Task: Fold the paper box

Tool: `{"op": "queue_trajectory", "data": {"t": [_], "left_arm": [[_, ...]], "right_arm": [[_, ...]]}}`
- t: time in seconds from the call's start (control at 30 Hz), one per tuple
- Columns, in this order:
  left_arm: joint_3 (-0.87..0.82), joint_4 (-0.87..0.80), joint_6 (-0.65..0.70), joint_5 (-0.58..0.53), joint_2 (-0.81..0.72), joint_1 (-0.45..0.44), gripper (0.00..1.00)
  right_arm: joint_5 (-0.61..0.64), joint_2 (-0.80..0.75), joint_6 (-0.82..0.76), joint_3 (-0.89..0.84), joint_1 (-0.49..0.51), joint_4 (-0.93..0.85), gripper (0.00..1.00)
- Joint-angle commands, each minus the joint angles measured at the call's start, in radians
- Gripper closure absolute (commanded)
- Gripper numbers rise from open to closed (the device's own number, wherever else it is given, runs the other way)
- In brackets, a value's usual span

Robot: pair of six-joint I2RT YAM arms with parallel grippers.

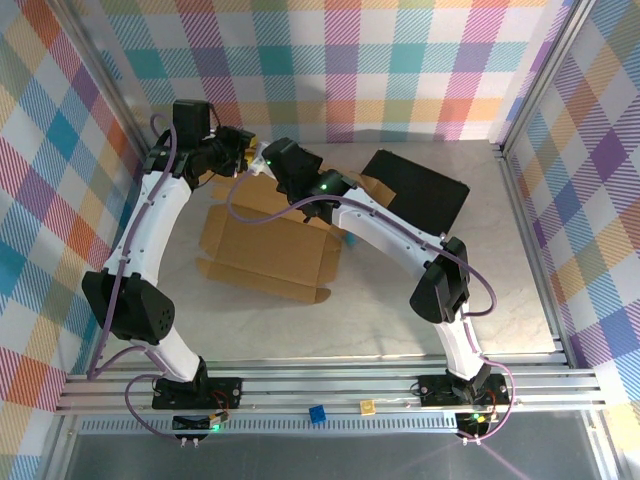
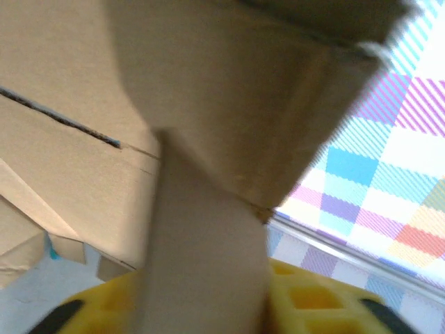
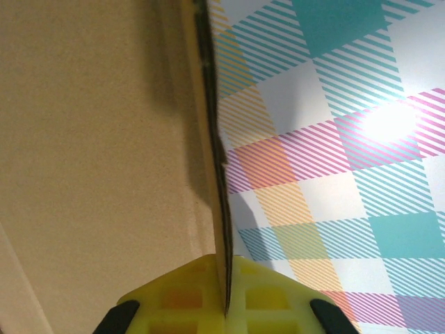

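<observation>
Top view: paper box [image 1: 265, 245] is held up by its far edge over the table [image 1: 400, 310], left of centre. Black case [image 1: 420, 185] sits near it, to the far right. Left gripper [image 1: 243, 150] and right gripper [image 1: 268, 162] meet at the box's far edge.

Left wrist: blurred cardboard tab crosses the yellow fingers [image 2: 306, 299]; cannot tell whether it is clamped.

Right wrist: right gripper closed on an upright panel edge, between the yellow pads [image 3: 181, 296].

Blurred, edge-cropped paper box [image 2: 208, 104]
</observation>
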Motion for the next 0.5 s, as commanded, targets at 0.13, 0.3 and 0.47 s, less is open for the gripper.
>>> {"op": "queue_trajectory", "data": {"t": [0.13,0.3,0.47], "left_arm": [[-0.076,-0.015,0.009,-0.046,-0.055,0.007,1.0],[-0.234,0.122,-0.106,-0.051,-0.139,0.043,1.0],[-0.359,0.244,-0.173,-0.052,-0.2,0.052,1.0]], "right_arm": [[0.039,-0.073,0.109,0.04,0.011,0.017,0.69],[-0.065,-0.156,0.713,0.193,0.011,-0.363,0.32],[-0.398,-0.38,1.384,-0.046,0.009,-0.392,0.23]]}}
